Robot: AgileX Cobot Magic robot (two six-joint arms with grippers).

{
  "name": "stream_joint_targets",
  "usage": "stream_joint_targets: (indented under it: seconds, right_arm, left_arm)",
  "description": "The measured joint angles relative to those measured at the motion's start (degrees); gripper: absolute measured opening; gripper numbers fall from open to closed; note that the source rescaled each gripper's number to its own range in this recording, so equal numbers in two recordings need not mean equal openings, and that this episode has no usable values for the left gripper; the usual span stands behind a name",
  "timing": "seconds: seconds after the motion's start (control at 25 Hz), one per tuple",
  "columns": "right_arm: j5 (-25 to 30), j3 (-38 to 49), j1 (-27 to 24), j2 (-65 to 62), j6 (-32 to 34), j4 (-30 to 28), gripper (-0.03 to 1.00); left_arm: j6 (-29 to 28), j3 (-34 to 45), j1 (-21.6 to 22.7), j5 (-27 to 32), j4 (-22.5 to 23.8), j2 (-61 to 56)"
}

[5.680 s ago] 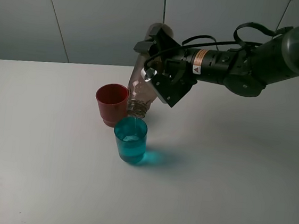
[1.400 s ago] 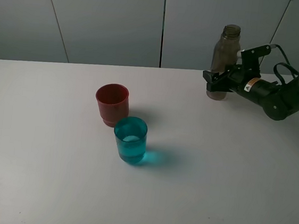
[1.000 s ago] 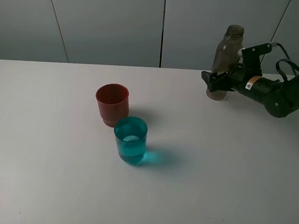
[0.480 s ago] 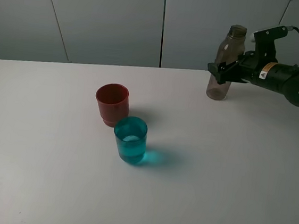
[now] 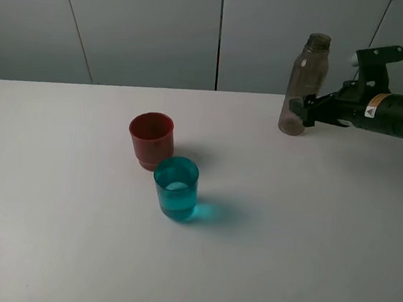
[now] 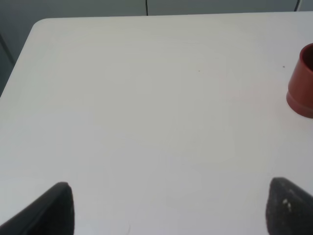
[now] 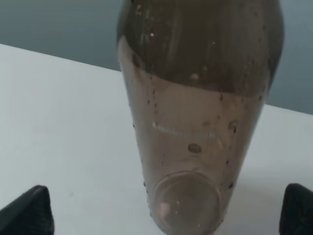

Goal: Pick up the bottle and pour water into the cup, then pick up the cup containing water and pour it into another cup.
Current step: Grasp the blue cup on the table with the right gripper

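Backing my right pincer (image 5: 311,110) away from the smoky bottle (image 5: 304,82); jaws now spread wide, released bottle standing upright.

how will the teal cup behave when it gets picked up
The teal cup holds water, so it is probably heavier than it looks and may slosh if tilted. Its smooth straight sides could slip in a grip. The translucent plastic looks thin, so a hard squeeze might flex it.

Robot lab, white table (image 5: 68,252), grey panelled wall (image 5: 143,22)
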Motion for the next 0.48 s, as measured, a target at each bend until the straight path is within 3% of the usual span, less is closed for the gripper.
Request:
stream_joint_targets:
  seconds: [0.36, 0.48]
  right_arm:
    - [6.61, 7.1, 0.0, -11.22, 1.3, 0.0, 1.0]
    - [9.4, 8.99, 0.0, -15.26, 1.3, -2.65, 1.0]
  left_arm:
    - [0.0, 0.0, 0.0, 0.0, 0.0, 0.0]
    - [0.0, 0.0, 0.0, 0.0, 0.0, 0.0]
